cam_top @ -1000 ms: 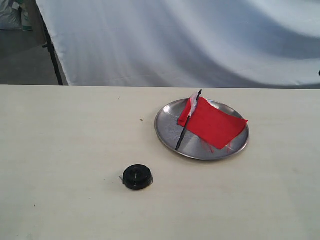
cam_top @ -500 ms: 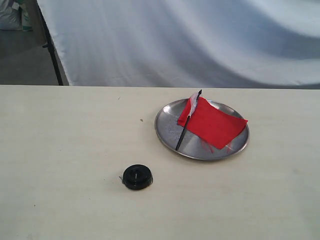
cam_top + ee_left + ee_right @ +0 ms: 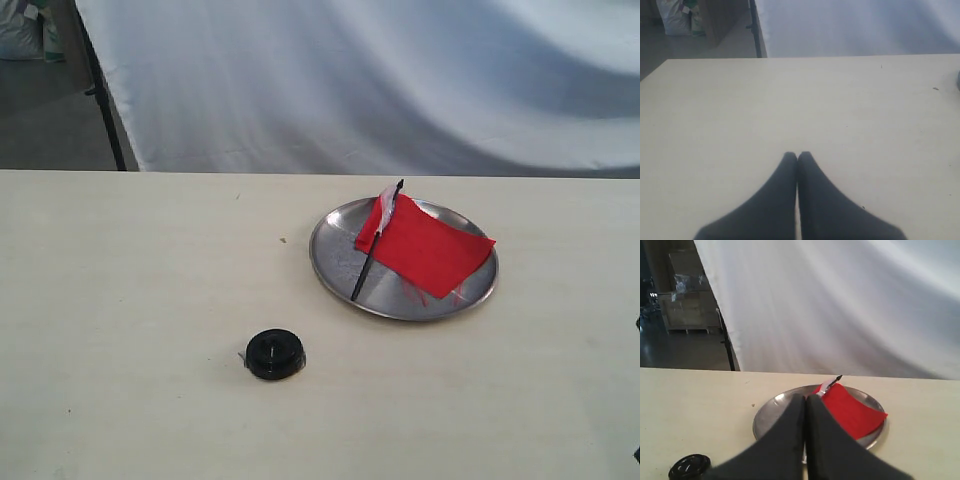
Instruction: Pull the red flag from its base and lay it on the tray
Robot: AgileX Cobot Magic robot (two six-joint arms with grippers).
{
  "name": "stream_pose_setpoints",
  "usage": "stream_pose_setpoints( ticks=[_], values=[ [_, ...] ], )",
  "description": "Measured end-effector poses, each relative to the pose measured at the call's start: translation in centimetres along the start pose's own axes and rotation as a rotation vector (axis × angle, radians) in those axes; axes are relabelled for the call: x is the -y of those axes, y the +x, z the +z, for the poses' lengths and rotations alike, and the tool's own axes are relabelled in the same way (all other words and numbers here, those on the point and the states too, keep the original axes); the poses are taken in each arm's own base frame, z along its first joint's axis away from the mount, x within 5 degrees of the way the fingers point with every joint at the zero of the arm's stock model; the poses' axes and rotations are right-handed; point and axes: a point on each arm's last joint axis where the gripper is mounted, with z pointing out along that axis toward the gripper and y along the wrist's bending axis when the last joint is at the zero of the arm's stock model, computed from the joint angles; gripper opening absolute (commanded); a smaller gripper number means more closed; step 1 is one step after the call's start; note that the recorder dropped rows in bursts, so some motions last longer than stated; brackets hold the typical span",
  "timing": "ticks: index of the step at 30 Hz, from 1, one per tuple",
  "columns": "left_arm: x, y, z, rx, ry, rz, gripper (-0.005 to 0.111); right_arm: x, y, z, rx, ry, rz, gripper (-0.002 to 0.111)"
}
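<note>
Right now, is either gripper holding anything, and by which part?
Nothing. Left gripper and right gripper are both shut empty; the red flag lies on the tray, the base sits apart on the table.

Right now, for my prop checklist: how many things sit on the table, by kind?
Flag: 1
Base: 1
Tray: 1
Total: 3
</note>
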Motion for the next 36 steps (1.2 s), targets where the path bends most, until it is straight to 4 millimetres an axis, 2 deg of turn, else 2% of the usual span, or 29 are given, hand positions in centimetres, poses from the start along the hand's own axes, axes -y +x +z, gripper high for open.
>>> stream_pose_setpoints(
  ticks=[9,17,23,26,31,36],
  values=[
    [0.0,0.0,0.0,0.000,0.000,0.000,0.000,0.2,1.5,-0.1,-0.168,0.019,0.000,0.000],
    [0.0,0.0,0.0,0.000,0.000,0.000,0.000,0.2,1.7,-0.2,-0.183,0.038,0.124,0.000],
    [0.0,0.0,0.0,0.000,0.000,0.000,0.000,0.3,1.7,-0.2,-0.183,0.042,0.145,0.000],
    [0.0,0.0,0.0,0.000,0.000,0.000,0.000,0.3,1.7,-0.2,-0.188,0.039,0.113,0.000],
    [0.0,0.0,0.0,0.000,0.000,0.000,0.000,0.2,1.9,-0.2,-0.205,0.020,-0.047,0.000],
    [0.0,0.0,0.0,0.000,0.000,0.000,0.000,0.2,1.9,-0.2,-0.214,0.014,-0.087,0.000]
  ],
)
